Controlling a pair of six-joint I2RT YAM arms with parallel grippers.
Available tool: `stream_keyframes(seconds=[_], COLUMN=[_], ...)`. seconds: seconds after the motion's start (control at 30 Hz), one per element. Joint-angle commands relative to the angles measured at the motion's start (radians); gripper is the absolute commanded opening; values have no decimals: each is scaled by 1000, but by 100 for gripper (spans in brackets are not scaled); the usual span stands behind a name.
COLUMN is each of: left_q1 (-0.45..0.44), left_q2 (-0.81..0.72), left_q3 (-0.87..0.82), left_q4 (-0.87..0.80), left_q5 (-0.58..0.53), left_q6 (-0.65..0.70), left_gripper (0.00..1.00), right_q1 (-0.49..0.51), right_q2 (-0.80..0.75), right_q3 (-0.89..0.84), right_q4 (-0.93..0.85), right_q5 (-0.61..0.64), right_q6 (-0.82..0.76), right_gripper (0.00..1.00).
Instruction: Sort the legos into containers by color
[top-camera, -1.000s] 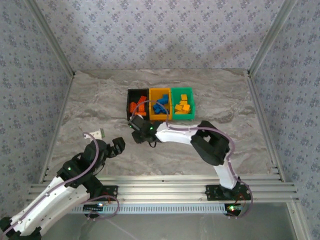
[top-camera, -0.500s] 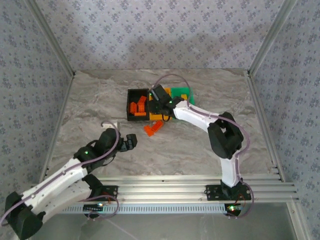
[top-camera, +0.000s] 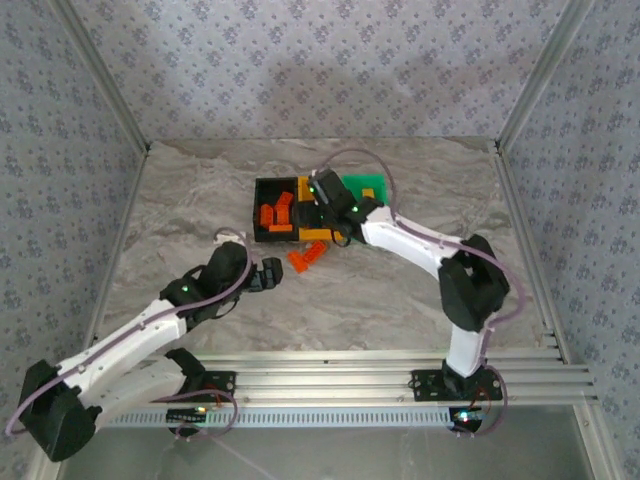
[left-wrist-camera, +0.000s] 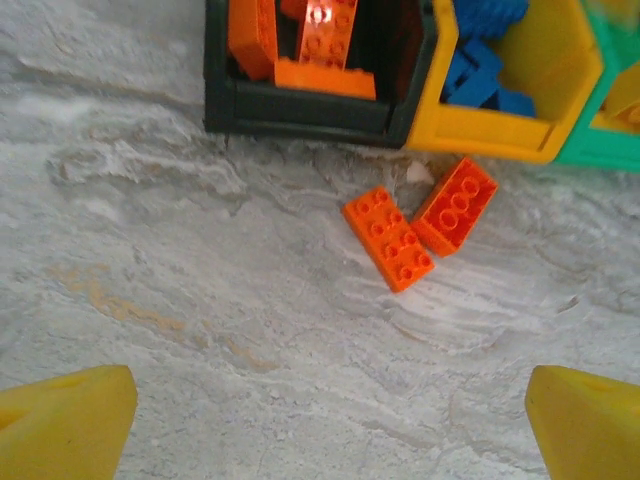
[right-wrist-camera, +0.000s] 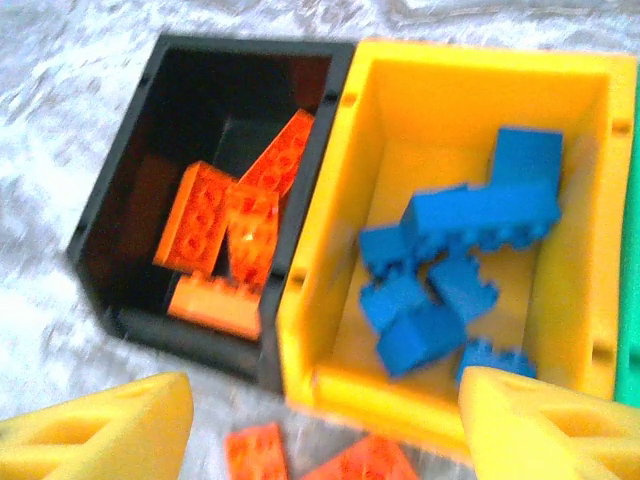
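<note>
Desk: Both arms have shifted within the second. The left gripper has pushed forward from the near-left corner toward the bins, and the right gripper has swung off the table to hang over the row of containers. What is left out?

Field: Two red-orange bricks lie, one studs up and the other showing its hollow underside, touching each other, on the marble. They sit just in front of where the black bin meets the yellow-orange bin. Other red-orange pieces are already in the black bin and blue bricks in the yellow-orange one. The green bin closes the row.

Desk: And the fingers?

Field: The left fingers are spread wide with nothing between them, short of the pair. The right fingers are open less wide and also empty, above the front lip of the yellow-orange bin.

Desk: Which step is this?

Field: It looks like the approach for a late pick, since these strays appear to be the last loose pieces. The right gripper likely needs to travel back and down, turn to match the nearer brick's diagonal, and close across its short sides. That brick then belongs in the black bin. The touching neighbour leaves little room for a finger, and the right arm probably has to clear the bins first.
</note>
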Motion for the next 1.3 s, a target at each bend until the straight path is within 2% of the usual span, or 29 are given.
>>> stream_keyframes(seconds=[0.0,0.1,0.3,0.53,0.87,1.27], left_q1=[8,8,8,10,10,11], left_q2=[-82,-163,-274,-286,-294,-309], left_q3=[69,75,51,34,5,-6], left_q4=[-101,-140,-173,-200,-181,-181], left_q5=[-74,-106,-115,-114,-108,-111], left_q6=[19,15,2,-2,-7,-8], left_gripper=[99,100,99,99,99,100], right_q1=[67,118,157,160,151,182], right_q2=[-54,-7,167,293,372,384], right_q3=[-123,-139,-14,117,175,113], right_q4=[46,51,16,-37,-126,-218], right_q5=[-32,-70,-111,-38,64,110], right_q6=[35,10,-57,-105,-108,-68], right_gripper=[73,73,73,72,70,58])
